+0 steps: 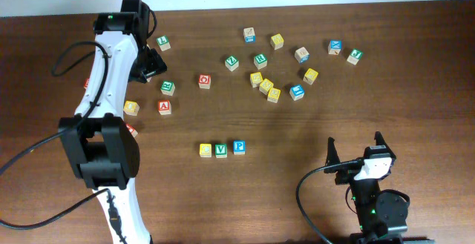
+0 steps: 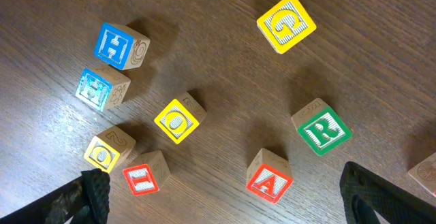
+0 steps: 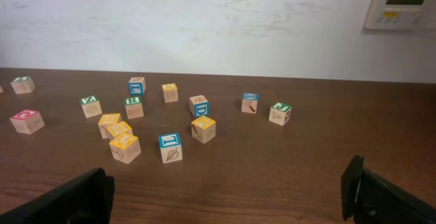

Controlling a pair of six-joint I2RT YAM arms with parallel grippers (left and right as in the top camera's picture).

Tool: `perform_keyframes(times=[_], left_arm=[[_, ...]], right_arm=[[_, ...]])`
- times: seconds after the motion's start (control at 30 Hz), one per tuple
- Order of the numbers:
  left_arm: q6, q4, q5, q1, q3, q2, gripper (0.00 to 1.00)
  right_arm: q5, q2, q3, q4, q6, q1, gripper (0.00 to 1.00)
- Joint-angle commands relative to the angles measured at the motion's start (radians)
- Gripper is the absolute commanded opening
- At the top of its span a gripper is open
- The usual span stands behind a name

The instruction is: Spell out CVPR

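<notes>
Left gripper [image 2: 221,173] is reading fully spread. Both black fingers [image 2: 86,198] are sitting at the bottom corners of the wrist view, gripping nothing and hovering over the dark wooden table [image 2: 225,54]. The green wooden R block [image 2: 324,129] is lying just ahead of those fingers. It is sitting inside the gap, closer to the finger at the right edge of that view, and touching neither finger. The red wooden A block [image 2: 270,178] is sitting nearer still, between the fingers, close beside the R but apart from it. A yellow wooden O block [image 2: 178,120] is lying ahead of the other finger, and a red wooden I block [image 2: 143,178] is sitting just beside that fingertip. A yellow wooden G block [image 2: 286,23] is sitting farther out, beyond the R. Right gripper [image 1: 355,142] is also standing wide and empty, fingers pointing up the table. The spelled row is lying off to the side of the right fingers, about level with their tips, between the two arms and well apart from the left fingers. It is starting with a yellow wooden block [image 1: 205,150] whose letter I'm not resolving. The green wooden V block [image 1: 221,150] and the blue wooden P block [image 1: 239,147] are following it, side by side. I'm not seeing whether they are touching. The R is not yet sitting in that row.
</notes>
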Motion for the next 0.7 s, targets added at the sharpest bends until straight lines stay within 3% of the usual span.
perform_keyframes(times=[0.0,0.67], left_arm=[[0.005,-0.012,-0.018,0.008,-0.003,-0.001,0.99],[0.005,0.000,-0.018,0.008,-0.003,-0.001,0.99]], right_arm=[[0.008,-0.006,-0.005,-0.007,0.008,-0.006,0.98],[0.008,-0.006,-0.005,-0.007,0.007,-0.006,0.98]])
